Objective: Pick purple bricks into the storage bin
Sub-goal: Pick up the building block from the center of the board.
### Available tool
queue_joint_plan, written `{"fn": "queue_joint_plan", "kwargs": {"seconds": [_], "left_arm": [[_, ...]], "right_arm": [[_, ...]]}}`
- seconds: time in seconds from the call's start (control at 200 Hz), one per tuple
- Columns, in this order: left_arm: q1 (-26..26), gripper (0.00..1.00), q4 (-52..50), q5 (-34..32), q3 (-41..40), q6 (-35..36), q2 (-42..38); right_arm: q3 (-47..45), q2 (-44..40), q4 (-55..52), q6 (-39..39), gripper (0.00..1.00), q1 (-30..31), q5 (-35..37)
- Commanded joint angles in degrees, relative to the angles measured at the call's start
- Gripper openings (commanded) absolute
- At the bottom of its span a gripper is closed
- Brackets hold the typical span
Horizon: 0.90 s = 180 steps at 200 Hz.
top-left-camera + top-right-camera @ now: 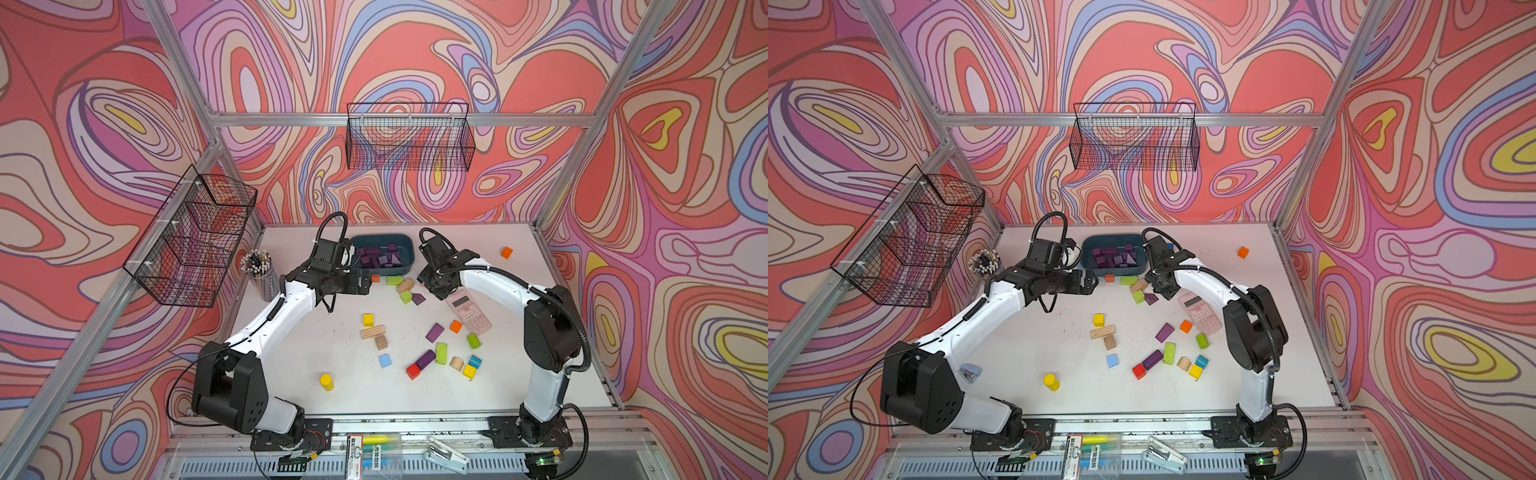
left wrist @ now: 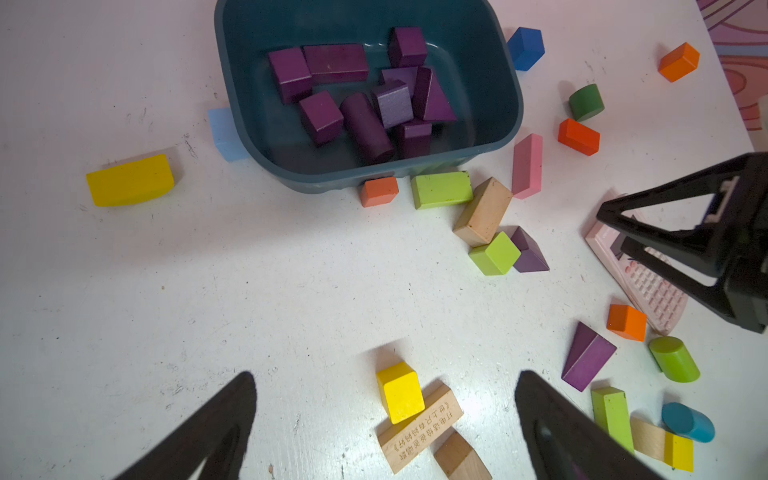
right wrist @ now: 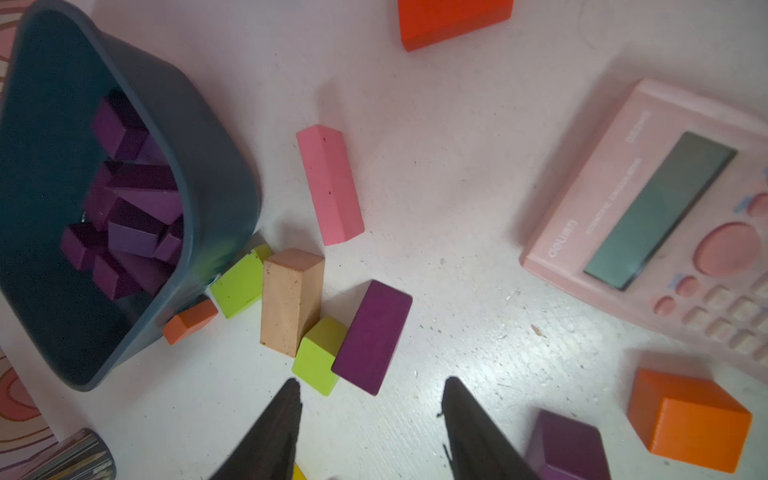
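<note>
You'll find the storage bin (image 1: 382,237) at the far side of the bench (image 1: 311,353), purple bricks (image 1: 376,259) heaped inside; three more purple blocks (image 1: 434,332) lie loose mid-bench.

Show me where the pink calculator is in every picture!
In a top view: pink calculator, right of middle on the table.
In a top view: same place.
Left wrist: partly behind the right claw, here.
Right wrist: large, screen showing.
Landmark: the orange cube beside its keys, in all four.
</note>
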Motion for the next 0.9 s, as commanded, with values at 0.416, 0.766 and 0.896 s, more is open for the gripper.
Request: {"fn": "queue_joint_plan", "kwargs": {"seconds": [0.416,0.766,0.896], "left_arm": [[0.46,1.00,-1.39,0.19,1.57,-0.50,0.06],[0.53,1.00,-2.09,0.34,2.16,-0.86,1.07],[0.38,1.00,-1.94,0.19,2.10,-0.77,1.02]], "right_arm": [[5.54,6.47,-3.69,2.60,0.58,1.93,-0.44],[8.09,9.15,-5.62,2.34,0.57,2.80,-0.07],[8.84,9.95,-6.25,2.25,0.57,3.12,-0.16]]}}
